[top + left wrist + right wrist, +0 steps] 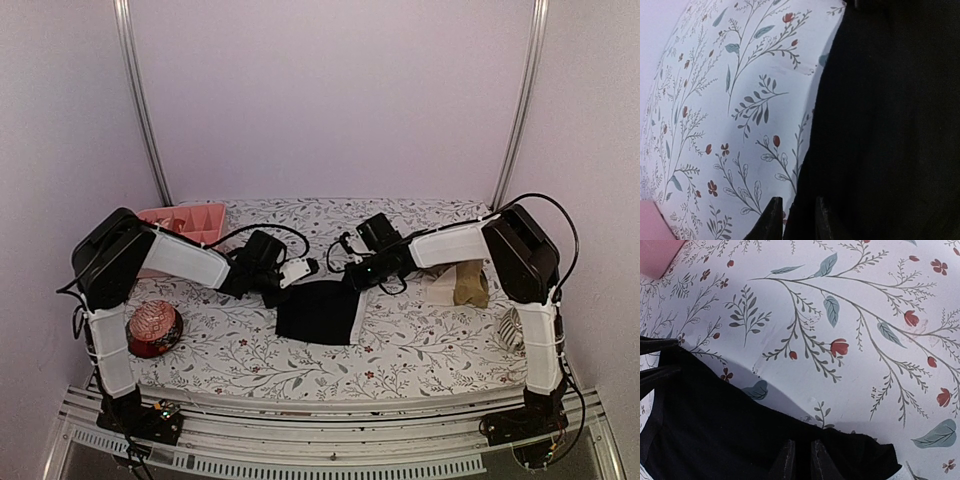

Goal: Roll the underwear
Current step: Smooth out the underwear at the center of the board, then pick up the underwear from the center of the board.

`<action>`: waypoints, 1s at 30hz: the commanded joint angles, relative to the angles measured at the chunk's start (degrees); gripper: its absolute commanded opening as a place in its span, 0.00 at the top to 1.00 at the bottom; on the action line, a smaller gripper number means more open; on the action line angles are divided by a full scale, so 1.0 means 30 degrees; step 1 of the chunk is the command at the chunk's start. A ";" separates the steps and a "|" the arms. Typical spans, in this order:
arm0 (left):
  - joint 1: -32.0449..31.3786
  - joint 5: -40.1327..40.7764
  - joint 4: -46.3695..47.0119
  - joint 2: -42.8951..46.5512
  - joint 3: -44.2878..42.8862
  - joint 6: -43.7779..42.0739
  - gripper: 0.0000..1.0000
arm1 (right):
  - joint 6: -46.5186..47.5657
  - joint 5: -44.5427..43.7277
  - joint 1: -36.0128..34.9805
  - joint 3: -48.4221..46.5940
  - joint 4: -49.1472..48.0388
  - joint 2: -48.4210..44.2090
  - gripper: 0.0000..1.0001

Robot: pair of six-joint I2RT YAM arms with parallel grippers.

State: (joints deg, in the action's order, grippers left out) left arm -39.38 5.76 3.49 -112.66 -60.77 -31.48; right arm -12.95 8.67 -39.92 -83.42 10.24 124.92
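The table is lying under a smooth white cloth printed with thin leafy sprigs and small red flowers; pale lilac walls are closing it in, with two metal rails rising at the back corners; a pink divided tray is sitting far left, a round reddish bowl near left. The black underwear — soft, matte, roughly square — is lying flat at the centre; the left end effector is pinching its far-left corner between narrowed jaws; the right end effector is pinching the far-right corner likewise; the tan underwear is lying crumpled — well apart, on the right.
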 commanded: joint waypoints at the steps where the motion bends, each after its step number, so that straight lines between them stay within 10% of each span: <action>1: -0.0069 0.1701 -0.1168 -0.1181 -0.0226 0.0270 0.75 | -0.0341 -0.0572 0.0270 -0.0407 0.0989 0.0489 0.88; 8: 0.0160 0.1774 -0.0955 -0.0207 -0.0314 0.0343 0.62 | 0.0373 -0.1101 0.0270 -0.0660 0.1187 -0.0700 0.85; 16: 0.0370 0.2266 -0.0656 0.4358 0.0367 -0.0236 0.02 | 0.2112 -0.1899 -0.0133 -0.0245 0.1306 -0.4013 0.42; 21: 0.0609 0.1149 0.0709 0.7575 0.2869 -0.2175 0.02 | 0.3452 -0.3340 -0.0983 0.0592 0.2135 -0.6248 0.18; 30: -0.0067 -0.3905 0.3530 1.2953 1.0219 -0.7840 0.02 | 0.3436 -0.4604 -0.1665 0.3716 0.2563 -1.0144 0.10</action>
State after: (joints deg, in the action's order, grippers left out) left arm -38.28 2.55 10.46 -78.30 -36.71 -46.19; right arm -2.81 -2.50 -44.77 -76.64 15.79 99.02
